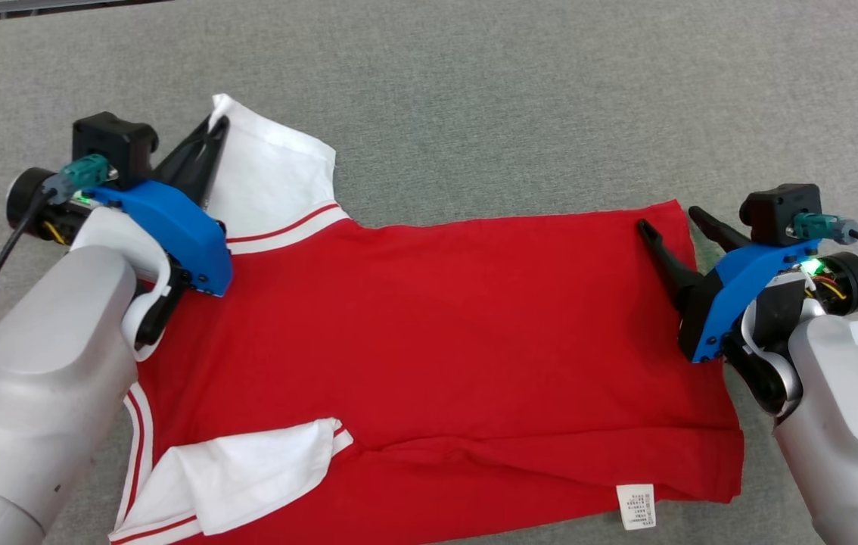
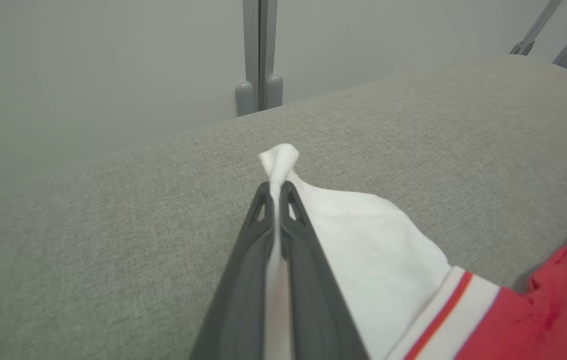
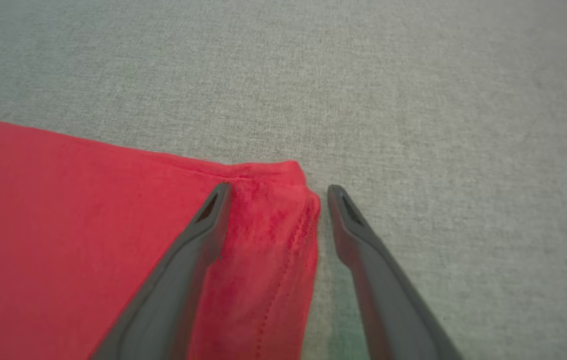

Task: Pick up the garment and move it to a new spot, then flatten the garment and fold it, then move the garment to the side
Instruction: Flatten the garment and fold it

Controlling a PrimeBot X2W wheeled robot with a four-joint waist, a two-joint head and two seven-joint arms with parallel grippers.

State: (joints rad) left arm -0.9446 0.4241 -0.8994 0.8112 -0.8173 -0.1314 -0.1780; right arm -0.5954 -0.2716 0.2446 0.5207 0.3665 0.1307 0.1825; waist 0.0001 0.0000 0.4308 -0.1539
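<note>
Garment (image 1: pixel 436 325): red shirt with white sleeves, spread flat on the grey desk (image 1: pixel 474 91). Its long axis runs left-right across the head view, with the collar end at the robot's left and the hem at its right. It lies between the two arms.

Left jaws are clamped on the far sleeve (image 1: pixel 270 174) at its outer tip. In the left wrist view, white cloth is pinched between the fingers (image 2: pixel 243 280) and a small tuft pokes past the tips. The sleeve is drawn out away from the body, low to the desk.

Right jaws are wide and hold nothing. They straddle the far hem corner (image 3: pixel 288 200), one finger (image 3: pixel 183 260) resting over the red cloth and the other on bare desk just beside the hem edge. The corner sits between the tips and bunches up slightly.

Near sleeve (image 1: pixel 247 462) is folded in over the body. Label (image 1: pixel 635 506) shows at the near hem.

Key relation: both jaws sit on the same far edge, one at each end of the long axis. The right arm is the nearer one to the hem.

Likely step is flatten or first fold. Left grip looks set, right grip not yet made. The next move probably needs the right jaws to close on that corner. The risk is catching only the top layer, or the edge slipping out.
</note>
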